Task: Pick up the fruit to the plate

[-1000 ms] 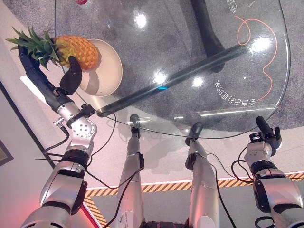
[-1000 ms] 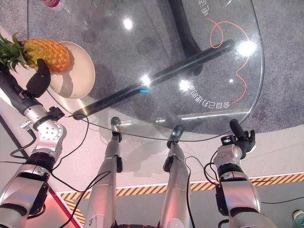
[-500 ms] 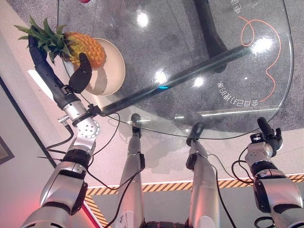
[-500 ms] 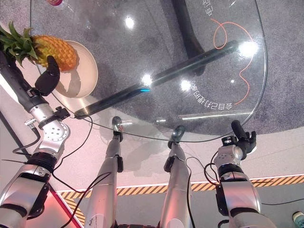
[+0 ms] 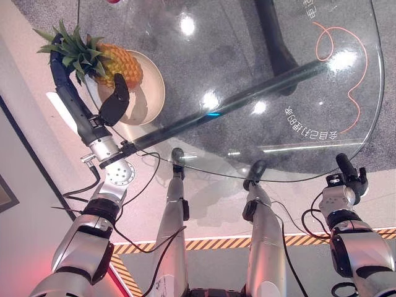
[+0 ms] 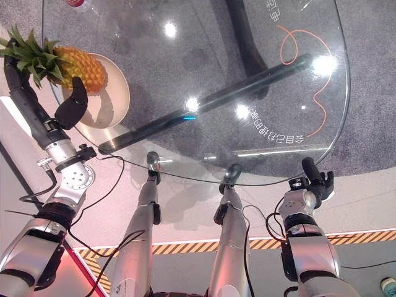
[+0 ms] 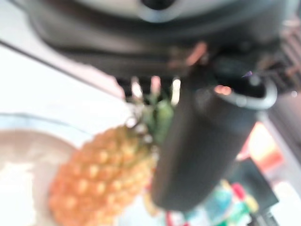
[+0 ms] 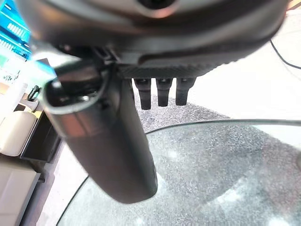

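A pineapple (image 5: 122,64) with a green leafy crown lies tilted over the left part of a cream plate (image 5: 153,93) on the round glass table (image 5: 247,55). My left hand (image 5: 115,104) is open around it, fingers (image 5: 57,65) curled behind the crown and the thumb against the fruit's near side. The left wrist view has the thumb (image 7: 202,141) in front of the pineapple (image 7: 99,183), with the plate (image 7: 23,155) beside it. I cannot tell whether the fruit rests on the plate. My right hand (image 5: 349,178) hangs open below the table's near right edge.
A dark bar (image 5: 247,98) runs slantwise under the glass. An orange printed line loops at the far right. A red-capped item (image 6: 75,3) stands at the table's far left edge. A white wall or board lies left of the table.
My left hand has moved the pineapple to the right, from the plate's left rim to over the plate. The right hand has stayed still.
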Motion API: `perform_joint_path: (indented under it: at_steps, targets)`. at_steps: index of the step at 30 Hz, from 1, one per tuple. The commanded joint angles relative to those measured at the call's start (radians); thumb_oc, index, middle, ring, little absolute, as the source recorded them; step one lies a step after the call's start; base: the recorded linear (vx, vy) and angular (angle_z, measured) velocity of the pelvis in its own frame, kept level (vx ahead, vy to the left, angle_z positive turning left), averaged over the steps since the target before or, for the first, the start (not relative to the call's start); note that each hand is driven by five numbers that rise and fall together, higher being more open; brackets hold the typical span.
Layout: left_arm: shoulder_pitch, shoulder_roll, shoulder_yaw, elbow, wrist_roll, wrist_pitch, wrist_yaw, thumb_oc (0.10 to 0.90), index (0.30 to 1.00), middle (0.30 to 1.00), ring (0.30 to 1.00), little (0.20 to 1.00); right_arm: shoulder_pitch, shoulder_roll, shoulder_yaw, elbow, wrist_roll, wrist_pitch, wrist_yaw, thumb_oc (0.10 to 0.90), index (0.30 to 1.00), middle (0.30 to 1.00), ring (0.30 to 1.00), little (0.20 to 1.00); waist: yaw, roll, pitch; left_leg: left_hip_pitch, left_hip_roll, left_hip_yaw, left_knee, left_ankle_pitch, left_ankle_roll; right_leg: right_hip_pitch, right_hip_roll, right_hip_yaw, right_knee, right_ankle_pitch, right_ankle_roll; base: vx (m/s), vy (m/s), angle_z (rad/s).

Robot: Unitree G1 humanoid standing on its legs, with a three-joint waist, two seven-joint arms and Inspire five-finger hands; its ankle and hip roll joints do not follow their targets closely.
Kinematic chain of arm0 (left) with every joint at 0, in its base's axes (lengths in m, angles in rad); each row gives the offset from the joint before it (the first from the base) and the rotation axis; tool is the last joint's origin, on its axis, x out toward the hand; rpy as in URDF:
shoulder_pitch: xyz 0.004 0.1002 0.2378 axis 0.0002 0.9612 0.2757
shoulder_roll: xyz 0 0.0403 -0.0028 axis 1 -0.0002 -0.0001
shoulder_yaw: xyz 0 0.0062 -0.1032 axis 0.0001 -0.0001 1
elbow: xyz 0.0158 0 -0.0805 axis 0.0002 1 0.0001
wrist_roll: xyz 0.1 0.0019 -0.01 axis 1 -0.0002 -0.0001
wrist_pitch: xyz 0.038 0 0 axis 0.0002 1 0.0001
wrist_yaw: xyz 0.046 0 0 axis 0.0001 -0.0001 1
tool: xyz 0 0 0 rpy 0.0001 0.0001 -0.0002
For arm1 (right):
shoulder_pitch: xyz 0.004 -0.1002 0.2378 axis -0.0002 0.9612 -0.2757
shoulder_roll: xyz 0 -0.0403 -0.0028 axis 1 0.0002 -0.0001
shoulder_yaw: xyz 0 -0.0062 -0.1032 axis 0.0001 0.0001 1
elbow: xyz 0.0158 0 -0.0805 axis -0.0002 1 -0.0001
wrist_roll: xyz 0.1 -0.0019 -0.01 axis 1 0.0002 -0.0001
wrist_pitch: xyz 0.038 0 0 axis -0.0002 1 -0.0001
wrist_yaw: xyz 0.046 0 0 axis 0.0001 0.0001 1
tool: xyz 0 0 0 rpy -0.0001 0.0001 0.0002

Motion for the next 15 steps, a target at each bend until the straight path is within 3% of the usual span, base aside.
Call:
perform_joint_path:
  at_steps: [1,15]
  targets:
    - [0.005,-0.008,0.010,-0.055,0.033,-0.059,0.008,0.800,0.900,0.900,0.900,0.900,0.043,-0.079,-0.034,0.003,0.020,-0.049,-0.005,0.800,0.900,0.900,0.900,0.900,0.017,0.011,-0.022,0.010,0.021,-0.023,0.113,-0.130,-0.031,0.033,-0.012,-0.016,-0.034,0.060,0.049,-0.01,0.000,0.04]
    - [0.031,-0.010,0.017,-0.089,0.061,-0.077,0.022,0.800,0.900,0.900,0.900,0.900,0.043,-0.087,-0.042,0.004,0.020,-0.044,0.002,0.800,0.900,0.900,0.900,0.900,0.029,0.017,-0.022,0.027,0.007,-0.040,0.109,-0.133,-0.025,0.046,-0.013,-0.012,-0.031,0.059,0.050,0.00,-0.002,0.01]
